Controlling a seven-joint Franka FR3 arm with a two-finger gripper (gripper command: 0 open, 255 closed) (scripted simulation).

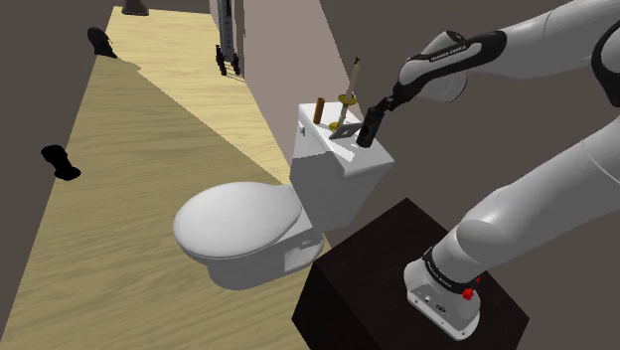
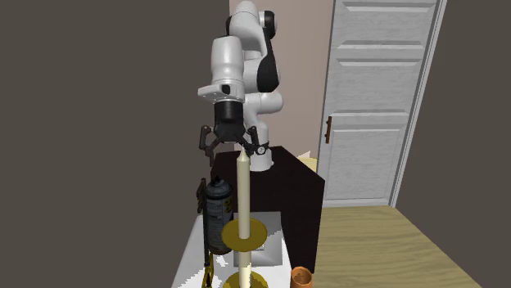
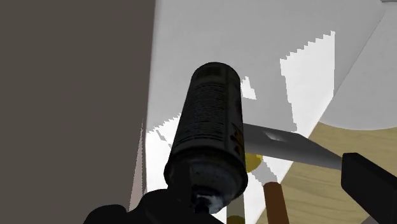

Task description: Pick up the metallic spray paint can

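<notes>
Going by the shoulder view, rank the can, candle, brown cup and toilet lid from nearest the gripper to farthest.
1. Can, right below the open gripper.
2. Candle, beside it on the tank.
3. Brown cup, farther left on the tank.
4. Toilet lid, lower left, off the tank.

Wrist view: the dark metallic spray paint can point(image 3: 210, 137) is clipped at its nozzle end by the picture's edge, its label print too small to read. It hides part of a flat grey blade point(image 3: 286, 145). Second exterior view: a yellow disc-shaped candle holder point(image 2: 243, 235) covers the can's lower corner; a small orange-brown cup point(image 2: 302, 278) is cut off by the bottom edge.
</notes>
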